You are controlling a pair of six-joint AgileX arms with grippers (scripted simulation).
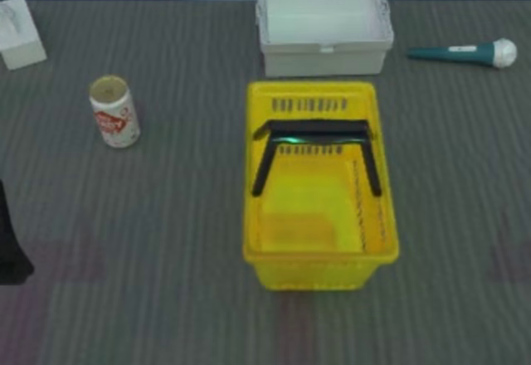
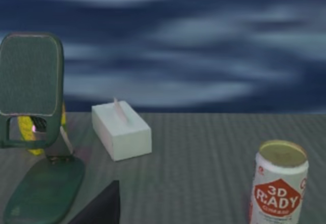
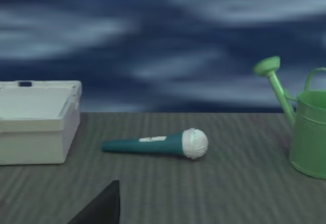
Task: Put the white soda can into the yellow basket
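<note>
The white soda can (image 1: 114, 112) with a red label stands upright on the table's left side, well clear of the yellow basket (image 1: 319, 253). The basket sits mid-table with nothing inside, its black handles (image 1: 315, 128) raised across its far half. My left gripper (image 1: 10, 249) is a dark shape at the left edge, nearer the table's front than the can and apart from it. In the left wrist view the can (image 2: 279, 183) stands ahead and off to one side. My right gripper (image 3: 102, 208) shows only as a dark tip in the right wrist view.
A white-grey bin (image 1: 323, 25) stands just behind the basket. A teal microphone (image 1: 465, 52) lies at the back right and a white box (image 1: 18, 33) at the back left. A dark green stand (image 2: 30, 112) and a green watering can (image 3: 305, 132) show only in the wrist views.
</note>
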